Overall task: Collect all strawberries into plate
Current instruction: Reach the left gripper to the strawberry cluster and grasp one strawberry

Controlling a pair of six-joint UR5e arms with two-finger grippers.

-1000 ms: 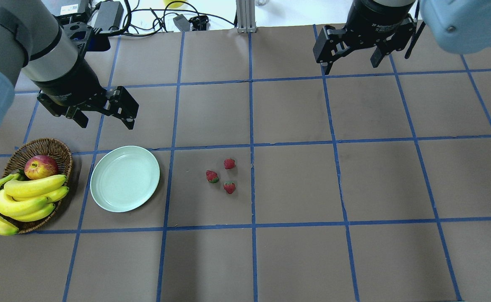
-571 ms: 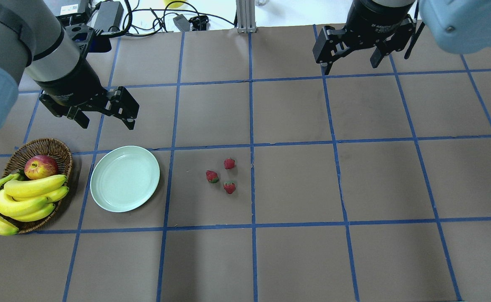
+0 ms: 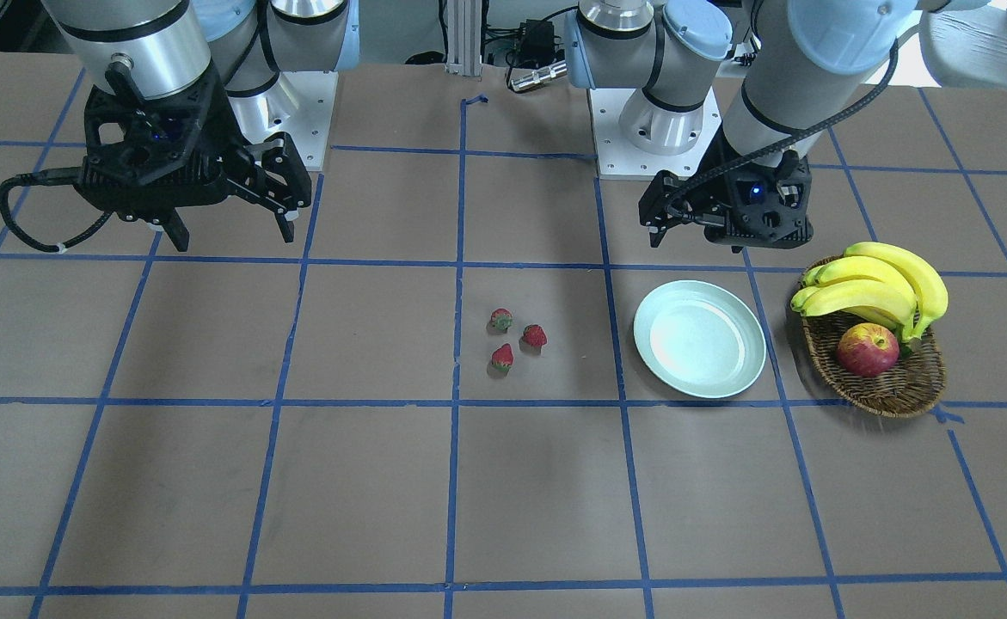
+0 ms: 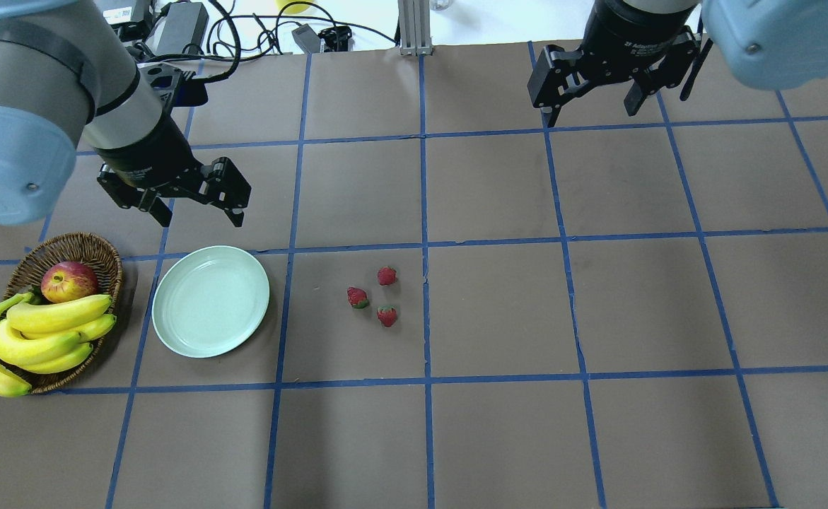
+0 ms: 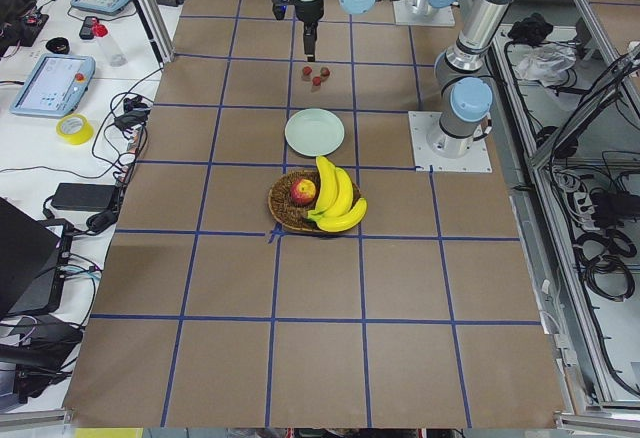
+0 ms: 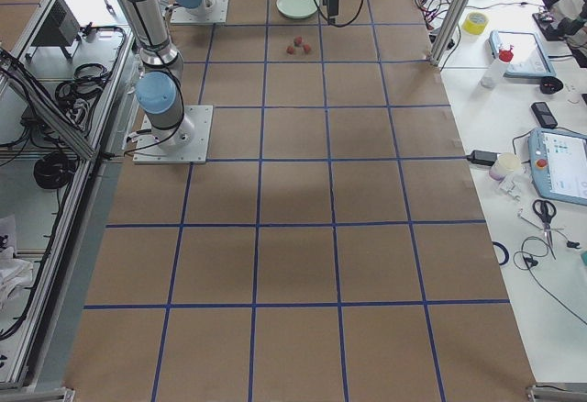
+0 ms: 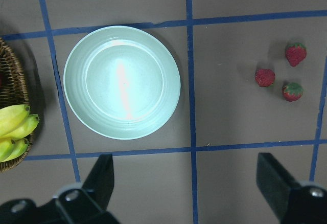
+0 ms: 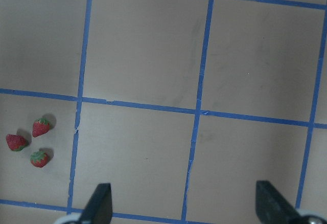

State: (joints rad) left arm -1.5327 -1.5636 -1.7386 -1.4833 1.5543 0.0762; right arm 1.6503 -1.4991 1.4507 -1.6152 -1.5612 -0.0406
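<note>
In the overhead view the three strawberries (image 4: 357,297) lie in a tight triangle on the brown table (image 4: 498,311), just left of the frame's centre. They are close to one another but not touching. The plate (image 4: 211,300) sits to their left, in the next taped square and well apart from them. All three berries are on the table, none on the plate. Left of the plate, near it but not touching, a wicker basket (image 4: 74,244) stands at the frame's left edge. It holds a bunch of bananas (image 4: 46,329) and an apple (image 4: 68,281).

The left gripper (image 4: 200,215) hangs above the table in the upper left of the frame, just beyond the plate's far rim. Its two fingers are spread wide and hold nothing. Its wrist camera looks straight down: the plate fills the upper left of that view, the strawberries sit at the upper right, and the two finger ends show far apart at the bottom edge.

The right gripper (image 4: 590,113) hangs at the top right of the overhead frame, well apart from the berries, its fingers likewise spread and empty. In its wrist view the strawberries are at the lower left.
</note>
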